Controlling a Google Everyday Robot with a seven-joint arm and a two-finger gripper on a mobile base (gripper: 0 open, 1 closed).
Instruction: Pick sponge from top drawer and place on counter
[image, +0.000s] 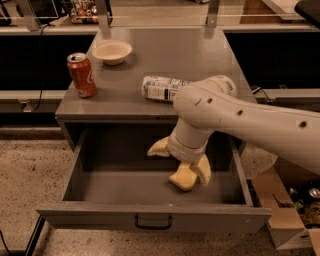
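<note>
Below the front edge of the counter (200, 55), my hand (179, 164) hangs down into the open drawer (115, 185), its two fingers (159, 148) spread wide and gripping nothing. One finger hovers above the sponge (182, 178); the other points off toward the counter's left edge, apart from it. The sponge lies on the drawer floor, a little right of the middle of the counter's front edge, and it is the only thing I can see in the drawer. I judge it light and soft, so it should squash rather than slip; I would take it across its narrow middle and close gently. Up on the counter, a shallow bowl (112, 51) near the back left corner looks empty, a red can (81, 75) stands by the left edge, and a bottle (161, 88) lies on its side near the front edge.
</note>
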